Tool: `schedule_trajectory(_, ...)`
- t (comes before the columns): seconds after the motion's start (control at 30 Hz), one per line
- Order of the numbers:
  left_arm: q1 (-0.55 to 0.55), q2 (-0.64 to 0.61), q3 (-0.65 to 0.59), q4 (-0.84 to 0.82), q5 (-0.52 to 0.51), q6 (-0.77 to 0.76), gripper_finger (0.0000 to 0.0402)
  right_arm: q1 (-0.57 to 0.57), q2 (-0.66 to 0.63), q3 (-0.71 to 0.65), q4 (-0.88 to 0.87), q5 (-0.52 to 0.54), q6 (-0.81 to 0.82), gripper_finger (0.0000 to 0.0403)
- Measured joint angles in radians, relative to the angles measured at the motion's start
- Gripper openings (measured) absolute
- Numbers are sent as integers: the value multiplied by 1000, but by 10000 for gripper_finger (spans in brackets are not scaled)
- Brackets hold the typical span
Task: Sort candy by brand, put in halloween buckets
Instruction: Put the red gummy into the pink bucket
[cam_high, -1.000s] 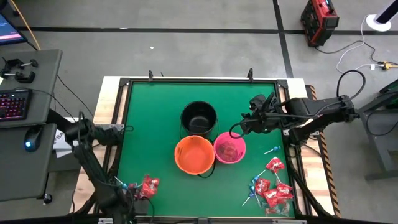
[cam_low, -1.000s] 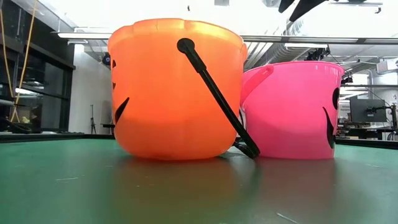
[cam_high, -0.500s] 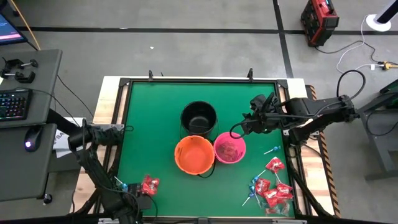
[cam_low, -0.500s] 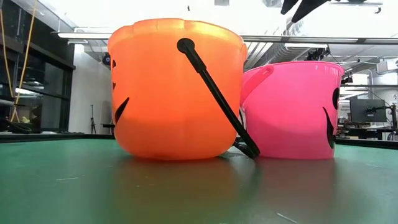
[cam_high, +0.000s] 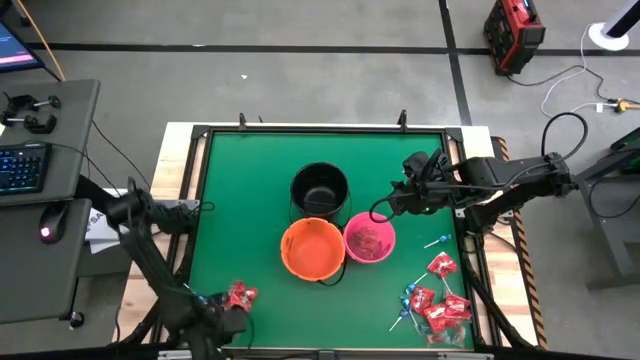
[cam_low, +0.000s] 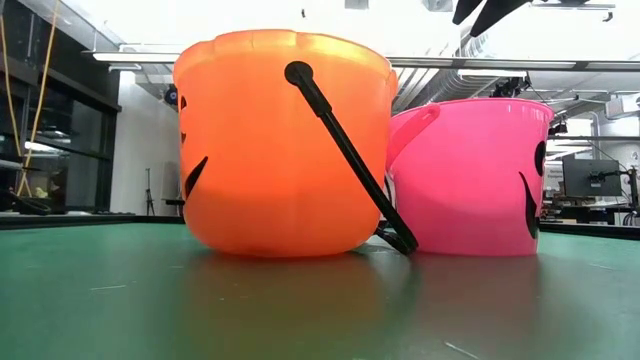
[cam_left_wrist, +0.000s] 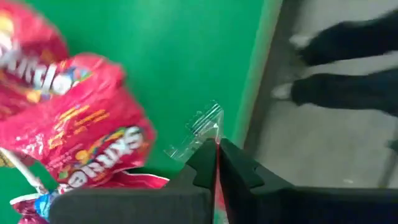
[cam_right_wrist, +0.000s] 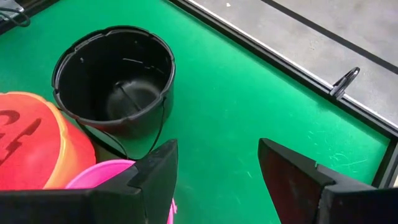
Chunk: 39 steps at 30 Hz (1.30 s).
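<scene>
- High view: the orange bucket (cam_high: 312, 249) sits mid-worktop (cam_high: 240, 200); the black bucket (cam_high: 320, 188) touches it on the far side and the pink bucket (cam_high: 369, 240) touches it on the right.
- The left tool (cam_high: 226, 318) is at the near worktop edge, well to the near-left of the orange bucket, down among a small cluster of red candy packets (cam_high: 240, 296).
- Left wrist view: the left tool's (cam_left_wrist: 216, 163) fingers are pressed together, pinching the crimped clear edge of a red packet (cam_left_wrist: 93, 143); a blue lollipop head (cam_left_wrist: 46, 202) lies just beside the packets.
- The right tool (cam_high: 398, 200) hovers to the right of the black bucket, beyond the pink one, fingers spread apart and holding nothing, as the right wrist view shows (cam_right_wrist: 217, 174).
- A larger heap of red packets and blue lollipops (cam_high: 435, 300) lies at the near-right, well apart from the orange bucket.
- Low view: the orange bucket (cam_low: 285, 140) and pink bucket (cam_low: 470, 175) stand upright, side by side.
</scene>
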Motion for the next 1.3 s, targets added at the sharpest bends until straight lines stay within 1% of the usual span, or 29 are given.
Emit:
schedule_trajectory(0.13, 15, -166, 0, -33, -82, 125, 1, 0, 0, 0, 0, 29, 0, 215)
schedule_trajectory(0.2, 52, -262, 0, -101, -160, 197, 1, -2, 0, 0, 0, 33, 0, 215)
schedule_trajectory(0.27, 117, -355, 0, -157, -254, 286, 0, -6, 0, 0, 1, 30, 2, 215)
schedule_trajectory(0.33, 204, -434, 0, -189, -349, 422, 0, -6, 0, 0, 1, 24, 3, 215)
schedule_trajectory(0.43, 386, -520, 1, -155, -456, 685, 0, -6, 0, 0, 1, 37, 2, 215)
schedule_trajectory(0.5, 524, -544, 1, -75, -470, 863, 0, -6, 0, 0, 4, 44, 5, 215)
schedule_trajectory(0.57, 653, -545, 1, 45, -447, 1008, 0, -6, 0, 0, 11, 49, 7, 215)
schedule_trajectory(0.67, 794, -508, 2, 247, -349, 1140, 0, -6, 0, 0, 19, 60, 8, 215)
schedule_trajectory(0.73, 850, -457, 2, 355, -273, 1188, 0, -6, 0, 0, 26, 71, 8, 215)
schedule_trajectory(0.8, 884, -389, 2, 460, -200, 1217, 0, -6, 0, 0, 42, 89, 7, 215)
schedule_trajectory(0.9, 898, -266, 2, 637, -105, 1220, 0, -6, -1, 0, 85, 111, 8, 215)
schedule_trajectory(1.0, 900, -132, 1, 877, -25, 1212, 0, -6, -7, 0, 150, 114, -4, 215)
schedule_trajectory(1.13, 900, 24, 1, 1228, 27, 1204, 0, -6, -17, 0, 232, 123, -37, 215)
schedule_trajectory(1.2, 900, 78, 1, 1318, 32, 1202, 0, -6, -17, 0, 254, 126, -44, 215)
schedule_trajectory(1.3, 900, 128, 0, 1345, 32, 1180, 0, -6, -17, 0, 255, 134, -44, 215)
